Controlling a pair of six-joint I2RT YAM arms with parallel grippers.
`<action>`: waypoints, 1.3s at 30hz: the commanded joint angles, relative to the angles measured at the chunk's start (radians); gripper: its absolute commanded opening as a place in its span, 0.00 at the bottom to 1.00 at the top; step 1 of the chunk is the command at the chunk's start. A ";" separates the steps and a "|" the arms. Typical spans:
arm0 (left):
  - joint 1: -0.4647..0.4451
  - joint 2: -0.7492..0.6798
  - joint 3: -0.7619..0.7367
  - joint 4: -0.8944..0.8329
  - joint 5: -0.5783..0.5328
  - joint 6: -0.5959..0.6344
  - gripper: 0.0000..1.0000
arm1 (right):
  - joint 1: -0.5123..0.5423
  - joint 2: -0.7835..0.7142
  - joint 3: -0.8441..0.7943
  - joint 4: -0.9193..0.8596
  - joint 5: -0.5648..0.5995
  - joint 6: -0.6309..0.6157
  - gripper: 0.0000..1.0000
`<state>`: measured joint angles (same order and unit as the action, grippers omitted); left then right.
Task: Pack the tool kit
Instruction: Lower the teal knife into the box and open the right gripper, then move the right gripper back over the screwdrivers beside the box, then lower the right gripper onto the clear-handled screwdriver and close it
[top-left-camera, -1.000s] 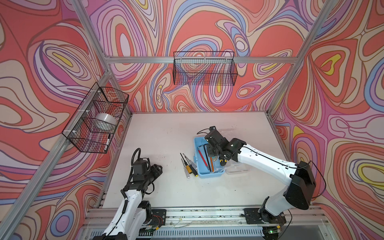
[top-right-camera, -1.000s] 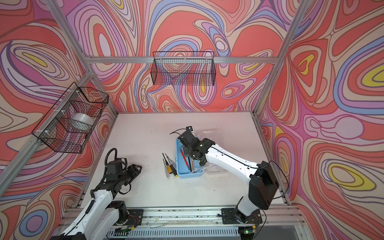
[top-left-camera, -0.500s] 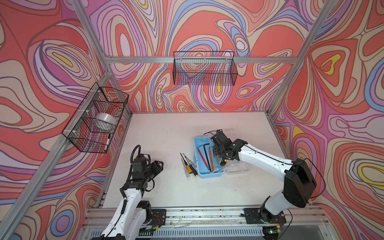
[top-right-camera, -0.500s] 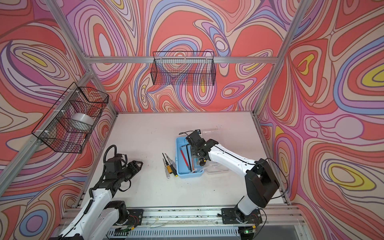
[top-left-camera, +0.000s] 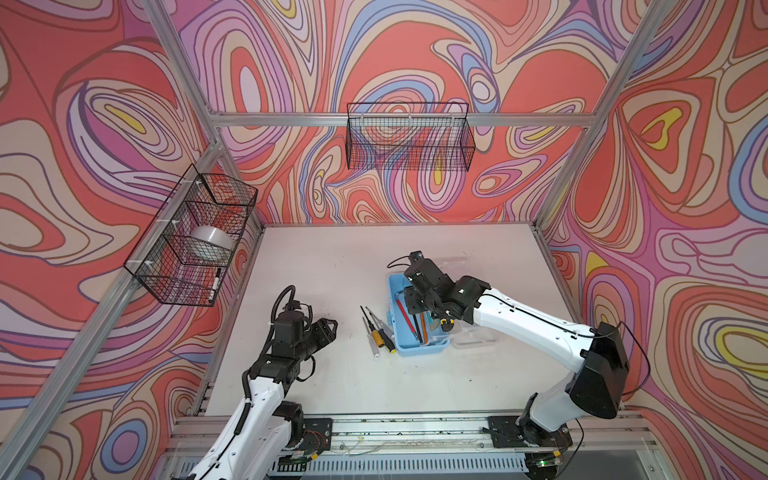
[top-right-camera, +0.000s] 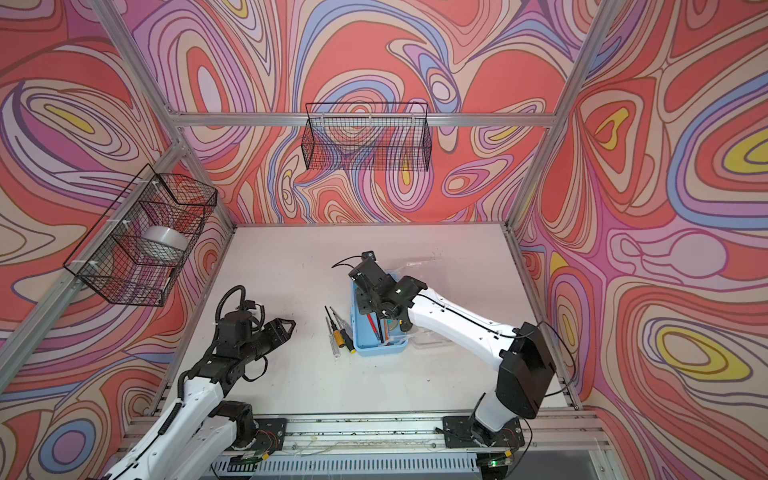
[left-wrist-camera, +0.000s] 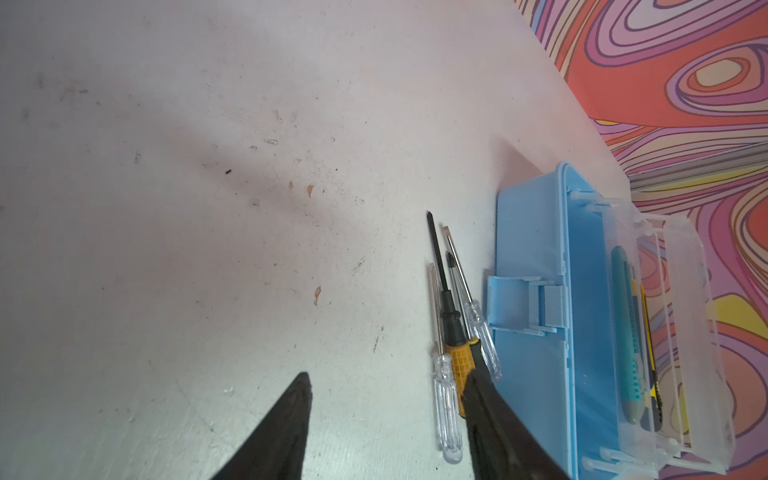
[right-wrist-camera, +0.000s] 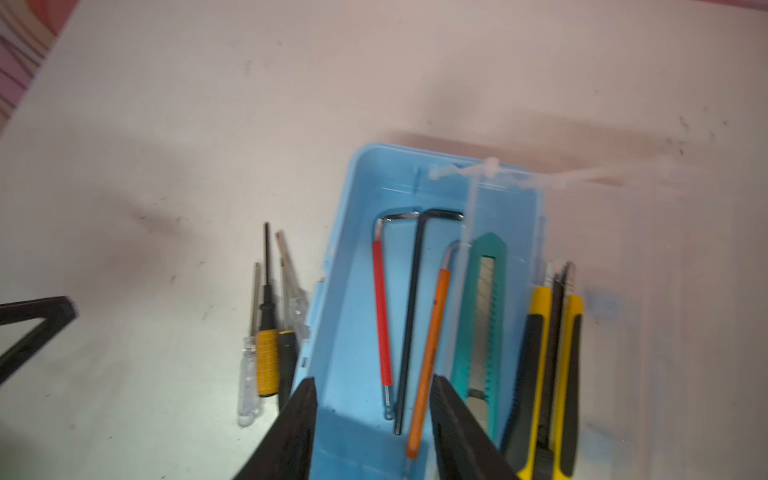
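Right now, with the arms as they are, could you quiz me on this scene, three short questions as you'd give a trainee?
1. True or false: the screwdrivers lie inside the case.
2. How many hex keys lie in the case? A) two B) three C) five
3. Which one hangs over the case: the left gripper or the right gripper?

Key: 1 false, they lie on the table beside it; 2 B; 3 the right gripper.
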<state>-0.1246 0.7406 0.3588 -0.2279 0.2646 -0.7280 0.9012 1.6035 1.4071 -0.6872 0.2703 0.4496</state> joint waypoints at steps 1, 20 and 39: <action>-0.005 -0.048 -0.024 0.009 0.011 0.003 0.59 | 0.061 0.097 0.042 -0.012 0.007 -0.018 0.47; -0.004 -0.118 -0.048 -0.061 -0.005 0.017 0.59 | 0.165 0.454 0.174 0.039 -0.057 -0.016 0.41; -0.004 -0.095 -0.056 -0.056 -0.023 0.027 0.59 | 0.164 0.537 0.210 0.029 -0.053 -0.004 0.37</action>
<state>-0.1249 0.6437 0.3180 -0.2882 0.2592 -0.7124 1.0664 2.1185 1.5948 -0.6441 0.1947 0.4385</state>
